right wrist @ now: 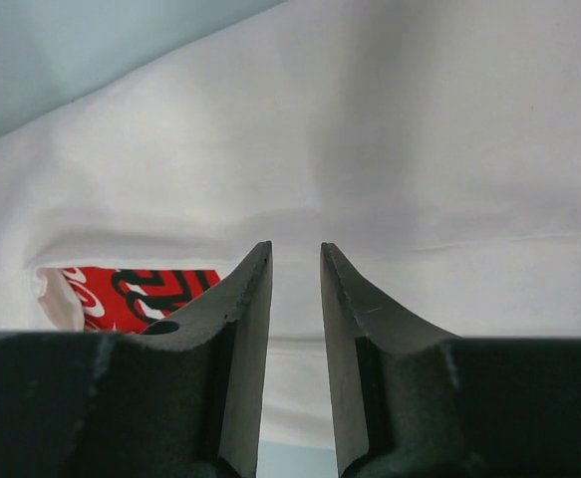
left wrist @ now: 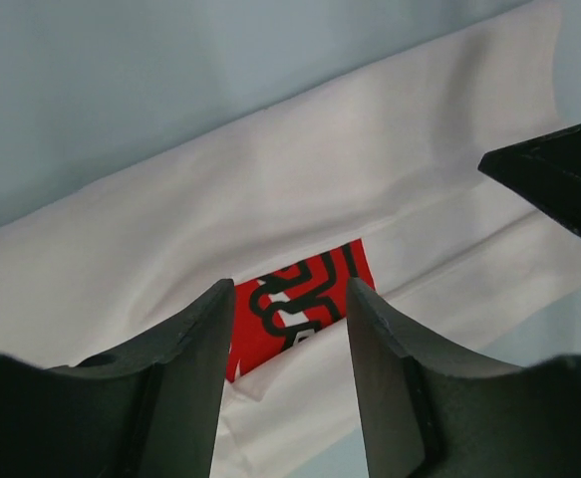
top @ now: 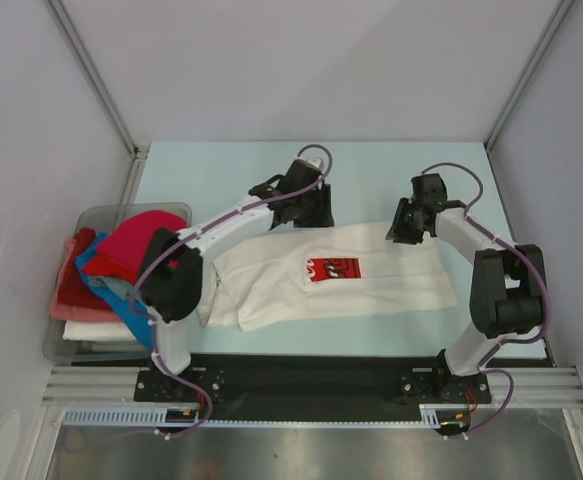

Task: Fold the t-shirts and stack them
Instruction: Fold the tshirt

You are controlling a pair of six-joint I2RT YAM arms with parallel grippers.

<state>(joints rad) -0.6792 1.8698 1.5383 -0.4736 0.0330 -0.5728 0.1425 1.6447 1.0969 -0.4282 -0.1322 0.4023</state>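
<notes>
A white t-shirt [top: 371, 285] with a red chest print [top: 333, 268] lies on the pale blue table [top: 221, 170], folded into a long band. My left gripper [top: 306, 205] hovers at the shirt's far edge, open, with nothing between its fingers. In the left wrist view the left gripper [left wrist: 290, 289] frames the red print [left wrist: 300, 304] on the white t-shirt [left wrist: 270, 189]. My right gripper [top: 411, 222] hangs over the band's right part. In the right wrist view the right gripper [right wrist: 295, 249] stands narrowly open above the white cloth [right wrist: 390, 149], holding nothing.
A clear grey bin [top: 101, 212] stands at the left table edge. It holds a magenta-red tee [top: 131, 245], a blue one [top: 106, 280], a pink one [top: 71, 285] and a white one [top: 91, 330]. Grey walls close in both sides.
</notes>
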